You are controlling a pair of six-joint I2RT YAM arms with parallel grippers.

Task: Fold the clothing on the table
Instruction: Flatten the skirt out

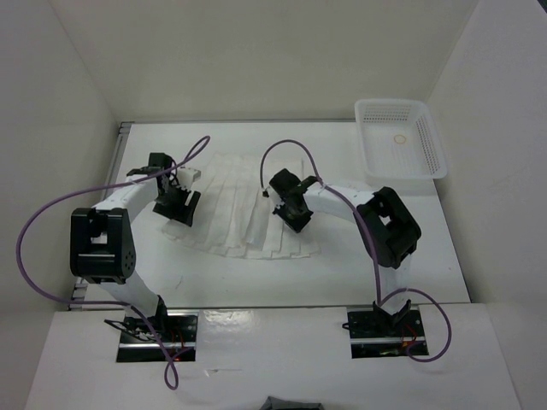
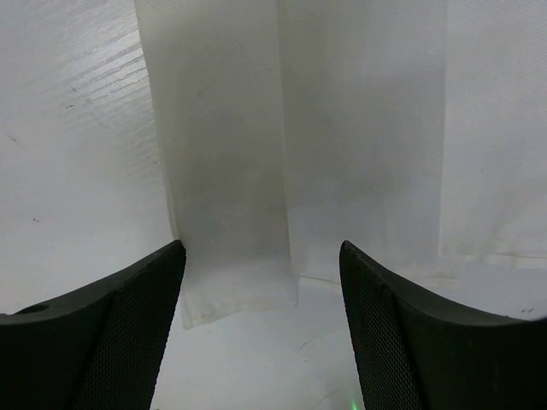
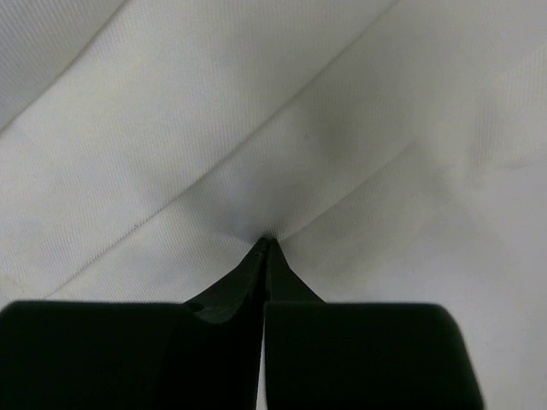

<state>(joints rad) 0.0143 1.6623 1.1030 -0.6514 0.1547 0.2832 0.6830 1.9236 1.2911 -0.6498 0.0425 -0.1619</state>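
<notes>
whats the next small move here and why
Probably lower and close the left gripper on the edge of the clothing. Its jaws stand open over the pleated hem, gripping nothing, while the right gripper is shut with fabric creases drawn into its tips, so only one side is held for a fold.

clothing [image 1: 235, 205] on table [image 1: 355, 286], centre; basket [image 1: 390, 103] at far-right corner, apart

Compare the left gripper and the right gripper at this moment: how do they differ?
The left gripper is open and holds nothing; the right gripper is shut, pinching the clothing. The left gripper sits at the clothing's left edge, while the right gripper is farther right, at its right edge. Both are black and close to the clothing.
</notes>
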